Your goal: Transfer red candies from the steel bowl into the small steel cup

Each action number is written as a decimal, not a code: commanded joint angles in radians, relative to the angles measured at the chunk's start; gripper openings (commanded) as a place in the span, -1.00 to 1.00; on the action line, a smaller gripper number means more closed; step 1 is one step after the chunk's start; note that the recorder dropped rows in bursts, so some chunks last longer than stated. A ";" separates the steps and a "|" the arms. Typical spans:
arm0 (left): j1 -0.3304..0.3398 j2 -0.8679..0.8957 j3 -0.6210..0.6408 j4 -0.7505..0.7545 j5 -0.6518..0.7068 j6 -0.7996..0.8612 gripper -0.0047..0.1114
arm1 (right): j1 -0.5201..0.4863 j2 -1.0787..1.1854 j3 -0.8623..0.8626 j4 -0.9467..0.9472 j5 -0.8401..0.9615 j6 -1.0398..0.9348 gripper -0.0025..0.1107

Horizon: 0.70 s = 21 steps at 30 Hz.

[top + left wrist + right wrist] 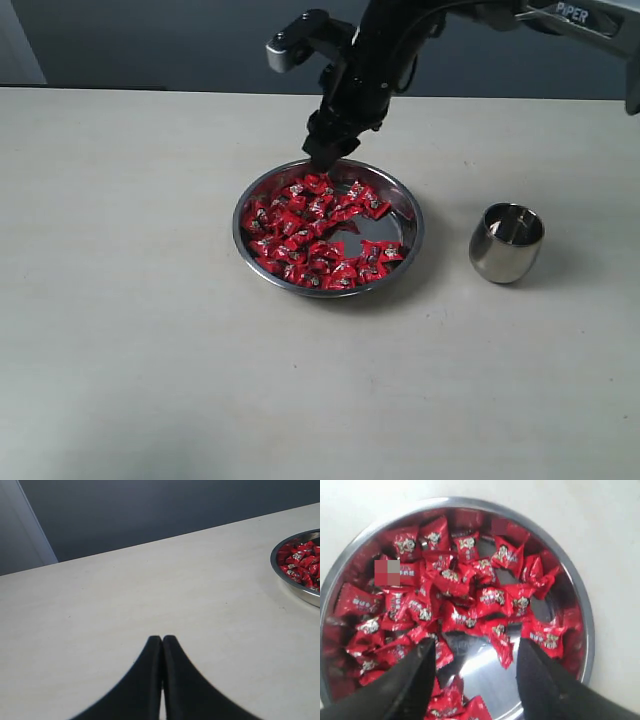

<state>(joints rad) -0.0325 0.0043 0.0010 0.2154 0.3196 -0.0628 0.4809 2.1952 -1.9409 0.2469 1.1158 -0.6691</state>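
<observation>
The table (pixel 120 330) is pale and plain, and the bowl (pixel 414 212) sits near its middle in the exterior view

The right gripper (pixel 322 166) hangs tips-down over the bowl's 12 o'clock rim. From that view its spread cannot be read. The right wrist view settles it: the right gripper (pixel 476 645) is released, its two dark fingers (pixel 415 675) set wide apart with nothing between them, poised over the heap. The tips do not touch a wrapper

The left gripper (pixel 162 639) shows only in its own wrist view. It is clenched, fingers pressed flat together on nothing, over bare table, with a slice of the bowl (pixel 300 591) at the frame's edge

The cup (pixel 505 245) stands upright at the bowl's 3 o'clock, apart from it, and only the exterior view shows it

The candies (pixel 310 235) lie in the bowl, thick from 12 round through 9 to 6 o'clock, with bare steel toward 3 o'clock. The right wrist view best shows the pale and dark marks on the candies (pixel 490 597)
</observation>
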 commanded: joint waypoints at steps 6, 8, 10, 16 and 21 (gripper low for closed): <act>0.000 -0.004 -0.001 0.003 -0.007 -0.005 -0.91 | 0.048 0.069 -0.009 -0.025 -0.166 0.103 -0.09; 0.000 -0.004 -0.001 0.003 -0.007 -0.005 -0.91 | 0.048 0.092 -0.009 0.002 -0.156 0.107 -0.10; 0.000 -0.004 -0.001 0.003 -0.007 -0.005 -0.91 | 0.048 0.109 -0.009 0.045 -0.137 0.117 -0.14; 0.000 -0.004 -0.001 0.003 -0.007 -0.005 -0.91 | 0.050 0.144 -0.009 0.123 -0.112 0.117 -0.17; 0.000 -0.004 -0.001 0.003 -0.007 -0.005 -0.91 | 0.050 0.177 -0.009 0.117 -0.133 0.117 -0.17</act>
<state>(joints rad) -0.0325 0.0043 0.0010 0.2154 0.3196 -0.0628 0.5320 2.3569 -1.9453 0.3623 1.0003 -0.5551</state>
